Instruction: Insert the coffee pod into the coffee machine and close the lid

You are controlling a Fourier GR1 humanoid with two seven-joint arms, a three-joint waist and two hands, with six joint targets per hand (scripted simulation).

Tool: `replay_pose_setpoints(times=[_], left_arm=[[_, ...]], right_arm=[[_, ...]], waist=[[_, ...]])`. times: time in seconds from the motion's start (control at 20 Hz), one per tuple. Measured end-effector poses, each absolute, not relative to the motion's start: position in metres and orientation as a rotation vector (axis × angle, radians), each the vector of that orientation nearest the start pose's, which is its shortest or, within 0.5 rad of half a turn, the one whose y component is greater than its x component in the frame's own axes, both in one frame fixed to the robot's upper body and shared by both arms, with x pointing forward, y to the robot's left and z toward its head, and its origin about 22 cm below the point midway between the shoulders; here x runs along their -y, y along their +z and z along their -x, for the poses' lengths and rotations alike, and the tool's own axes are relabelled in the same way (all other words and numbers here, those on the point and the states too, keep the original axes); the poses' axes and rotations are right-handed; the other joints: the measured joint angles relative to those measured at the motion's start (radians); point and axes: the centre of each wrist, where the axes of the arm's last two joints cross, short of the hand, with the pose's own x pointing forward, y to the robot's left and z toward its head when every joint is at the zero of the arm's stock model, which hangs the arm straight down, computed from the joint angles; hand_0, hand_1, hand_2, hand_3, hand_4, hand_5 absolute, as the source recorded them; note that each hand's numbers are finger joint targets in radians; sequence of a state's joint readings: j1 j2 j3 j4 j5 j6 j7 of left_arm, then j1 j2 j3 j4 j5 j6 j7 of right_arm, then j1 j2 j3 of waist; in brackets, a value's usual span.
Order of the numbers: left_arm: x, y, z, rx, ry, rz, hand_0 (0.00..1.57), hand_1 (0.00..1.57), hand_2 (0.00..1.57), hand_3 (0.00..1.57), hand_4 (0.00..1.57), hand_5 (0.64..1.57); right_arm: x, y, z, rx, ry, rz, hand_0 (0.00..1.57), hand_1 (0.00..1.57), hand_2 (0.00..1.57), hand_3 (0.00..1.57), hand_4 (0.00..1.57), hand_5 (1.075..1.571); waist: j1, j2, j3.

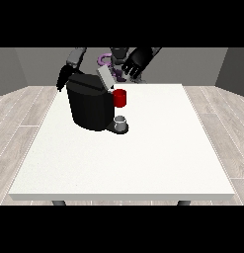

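Robot hand at view's right: raised, palm down, fingers spread and relaxed, pointing downward.
Robot hand at view's left: lowered, hanging from a bent grey forearm; finger pose not discernible.

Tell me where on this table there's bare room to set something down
The white table is bare across its whole near half and its right side, from the coffee machine out to the edges. It is crowded at the far left: the machine, its raised lid, the red coffee pod and the small grey cup cluster there, with both hands near.
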State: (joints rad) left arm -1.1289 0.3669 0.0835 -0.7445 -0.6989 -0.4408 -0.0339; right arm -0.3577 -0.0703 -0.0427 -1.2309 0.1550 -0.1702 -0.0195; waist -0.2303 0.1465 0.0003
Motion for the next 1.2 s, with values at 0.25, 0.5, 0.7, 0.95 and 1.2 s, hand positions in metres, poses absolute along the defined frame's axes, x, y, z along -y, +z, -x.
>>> replay_pose_setpoints(times=[0.25, 0.5, 0.7, 0.95, 1.2], left_arm=[[-0.233, 0.256, -0.458, 1.528, -1.112, -0.593, 1.27, 1.27, 1.30, 1.26, 0.47, 1.571], [-0.243, 0.270, -0.458, 1.549, -1.105, -0.618, 1.21, 1.21, 1.28, 1.24, 0.47, 1.571], [-0.234, 0.268, -0.459, 1.552, -1.120, -0.620, 1.19, 1.19, 1.26, 1.23, 0.47, 1.571], [-0.236, 0.270, -0.460, 1.551, -1.118, -0.617, 1.25, 1.25, 1.29, 1.22, 0.43, 1.571], [-0.235, 0.267, -0.462, 1.537, -1.125, -0.610, 1.19, 1.19, 1.23, 1.19, 0.43, 1.571]], right_arm=[[0.214, 0.033, -0.336, 1.652, 0.127, 0.245, 0.00, 0.00, 0.00, 0.00, 0.15, 1.571], [0.214, 0.042, -0.340, 1.677, 0.126, 0.245, 0.00, 0.00, 0.00, 0.00, 0.00, 1.571], [0.214, 0.045, -0.343, 1.685, 0.117, 0.257, 0.00, 0.00, 0.00, 0.00, 0.22, 1.571], [0.213, 0.045, -0.345, 1.694, 0.112, 0.257, 0.00, 0.00, 0.00, 0.00, 0.04, 1.571], [0.211, 0.049, -0.347, 1.692, 0.101, 0.253, 0.00, 0.00, 0.00, 0.00, 0.00, 1.571]], waist=[[-0.034, 0.061, 0.0000], [-0.052, 0.106, -0.0002], [-0.046, 0.123, -0.0002], [-0.049, 0.138, 0.0000], [-0.052, 0.136, 0.0005]])
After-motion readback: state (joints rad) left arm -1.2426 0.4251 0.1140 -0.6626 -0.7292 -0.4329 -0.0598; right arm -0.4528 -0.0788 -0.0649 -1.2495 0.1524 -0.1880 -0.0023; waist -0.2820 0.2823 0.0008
